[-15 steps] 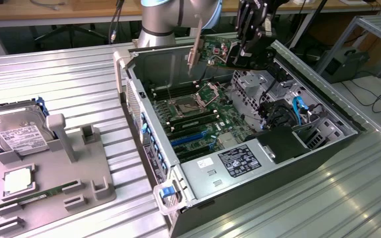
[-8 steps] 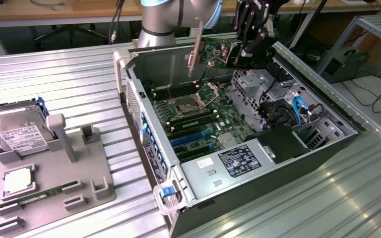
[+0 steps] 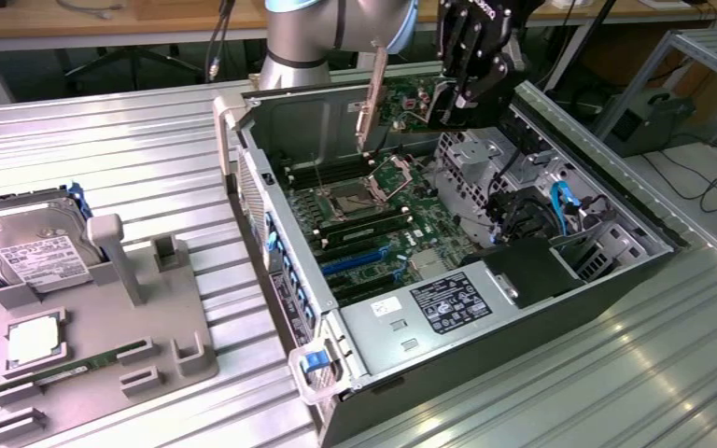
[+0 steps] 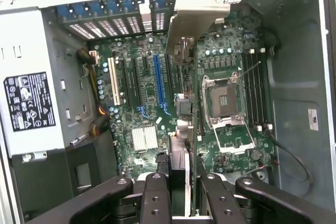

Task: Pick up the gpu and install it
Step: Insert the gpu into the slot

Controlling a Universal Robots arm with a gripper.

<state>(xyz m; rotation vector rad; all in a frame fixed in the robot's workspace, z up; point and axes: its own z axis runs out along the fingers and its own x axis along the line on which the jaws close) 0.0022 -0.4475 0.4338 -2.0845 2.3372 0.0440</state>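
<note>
My gripper (image 3: 465, 93) is shut on the gpu (image 3: 411, 101), which hangs above the far end of the open computer case (image 3: 290, 201). Its tan end bracket (image 3: 369, 98) points down toward the case's rear wall. In the wrist view the gpu (image 4: 181, 153) shows edge-on between my two black fingers (image 4: 157, 203), with its bracket (image 4: 202, 17) at the far end. The card hovers over the motherboard (image 4: 142, 114), roughly in line with the expansion slots beside the blue slot (image 4: 157, 82). It is not touching the board.
Inside the case are the processor socket (image 4: 223, 98), memory slots (image 4: 254, 87), a labelled power supply (image 3: 458, 303) and drive bays with blue cables (image 3: 558, 210). On the exterior view's left, a grey holder (image 3: 97, 355) carries a hard drive (image 3: 35, 252) and a memory stick (image 3: 66, 373).
</note>
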